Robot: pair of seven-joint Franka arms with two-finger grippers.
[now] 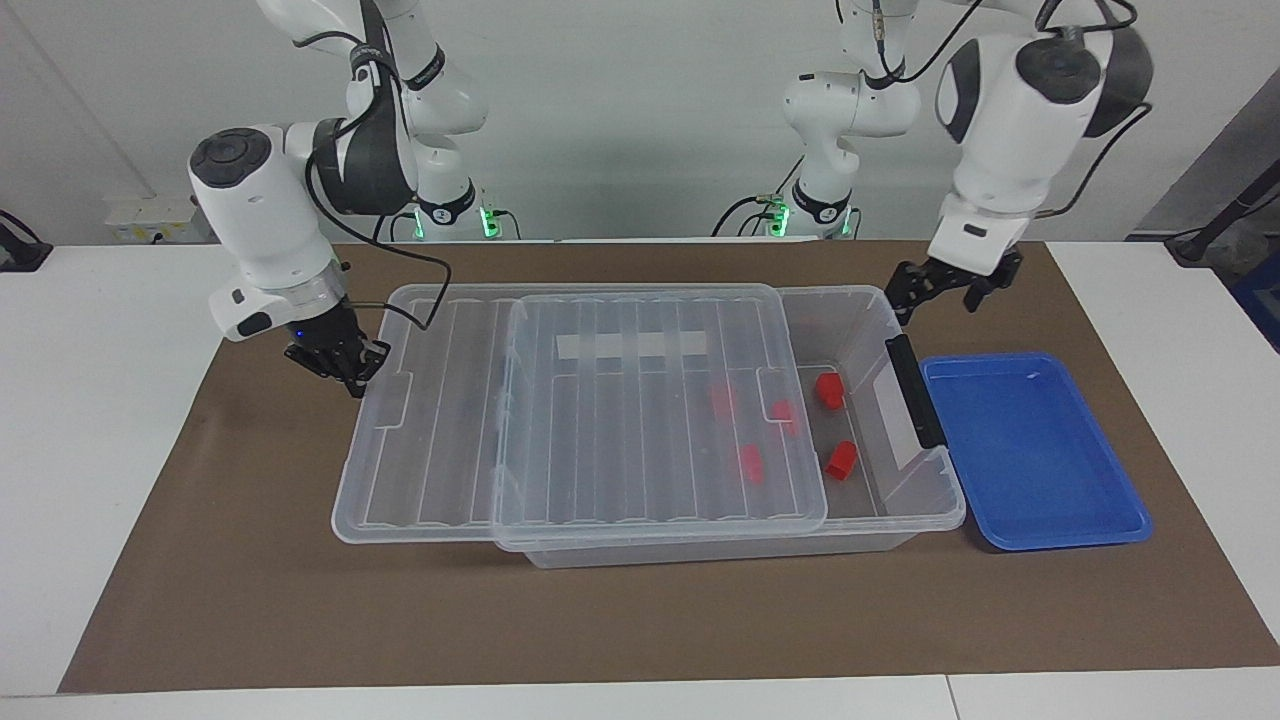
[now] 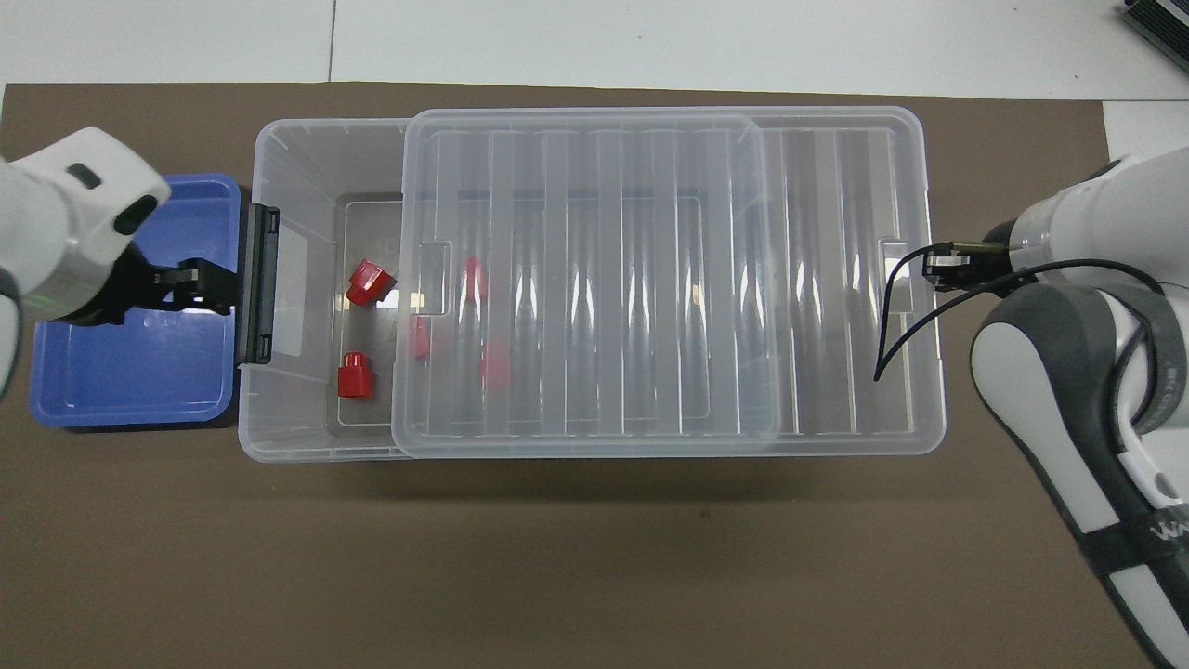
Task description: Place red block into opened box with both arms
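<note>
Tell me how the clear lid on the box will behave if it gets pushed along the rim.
The lid looks thin and ribbed, so probably light and fairly stiff lengthwise, though it may flex at the corners. It lies loose across the box, overhanging at the right arm's end, so it likely slides easily and could tip off if pushed too far.

- Left arm: raised, wrist angled downward; left gripper (image 1: pixel 945 285) in the air with its fingers spread apart, nothing between them.
- Right arm: bent low, wrist pointing down; right gripper (image 1: pixel 340 365) with fingertips closed together.
</note>
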